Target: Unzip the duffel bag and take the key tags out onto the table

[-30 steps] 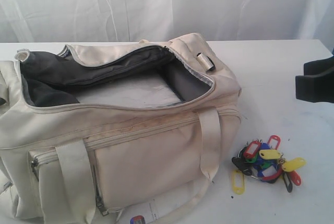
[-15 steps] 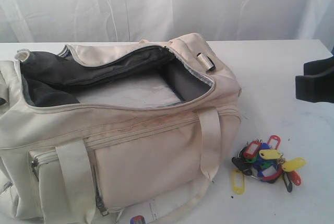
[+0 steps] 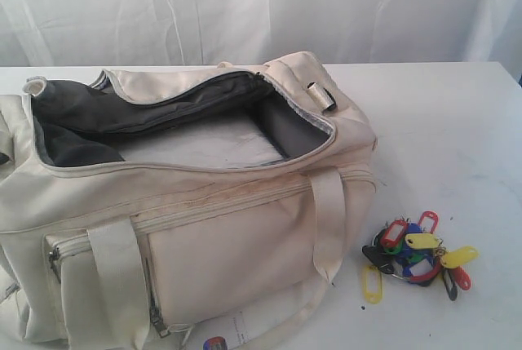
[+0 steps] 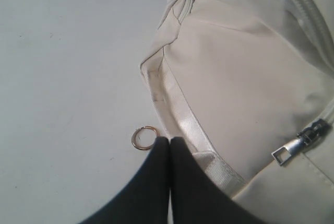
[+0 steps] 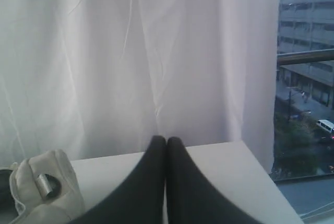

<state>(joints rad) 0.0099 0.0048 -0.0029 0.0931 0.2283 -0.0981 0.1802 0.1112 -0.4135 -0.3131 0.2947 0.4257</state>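
The cream duffel bag (image 3: 204, 228) lies on the white table (image 3: 440, 113) with its top zipper open, showing dark grey lining and a pale floor inside. The bunch of coloured key tags (image 3: 416, 256) rests on the table to the right of the bag. Neither gripper shows in the exterior view. In the left wrist view my left gripper (image 4: 169, 139) is shut and empty beside the bag's end (image 4: 245, 78), near a shiny strap and a small metal ring (image 4: 144, 137). My right gripper (image 5: 166, 139) is shut and empty, raised above the table, facing the curtain.
A white curtain (image 3: 261, 7) hangs behind the table. A paper label with a red-blue mark (image 3: 216, 343) lies at the bag's front foot. A grey zipper pull (image 4: 297, 143) hangs on the bag's side. A window (image 5: 305, 78) lies past the table's right end.
The right gripper, seen at the right edge of the exterior view before, has moved out of that view. The bag and key tags have not moved.
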